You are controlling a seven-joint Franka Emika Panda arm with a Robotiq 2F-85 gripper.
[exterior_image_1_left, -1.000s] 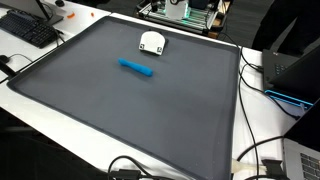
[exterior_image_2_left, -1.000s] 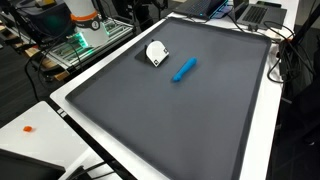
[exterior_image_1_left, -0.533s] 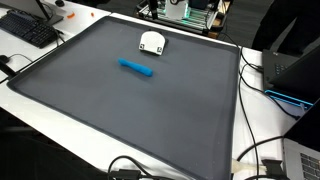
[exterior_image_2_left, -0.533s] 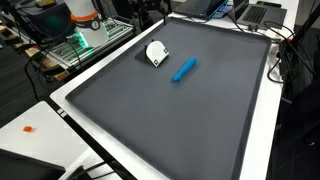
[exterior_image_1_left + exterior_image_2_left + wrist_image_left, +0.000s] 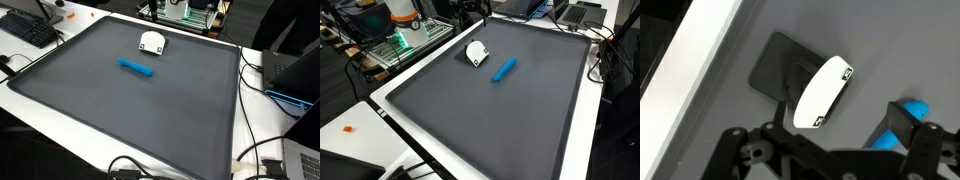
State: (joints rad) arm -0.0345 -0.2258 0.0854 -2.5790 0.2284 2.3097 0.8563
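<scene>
Two things | white device just ahead of hand | blue marker beside

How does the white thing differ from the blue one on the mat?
The white piece is broad and rounded; the blue stick is long and slim. The white piece sits near the edge of the grey mat, the blue stick farther in. Both lie on it, apart.

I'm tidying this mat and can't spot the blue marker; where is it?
The blue marker lies on the dark mat in both exterior views, near the white object but apart from it, toward the mat's middle.
</scene>
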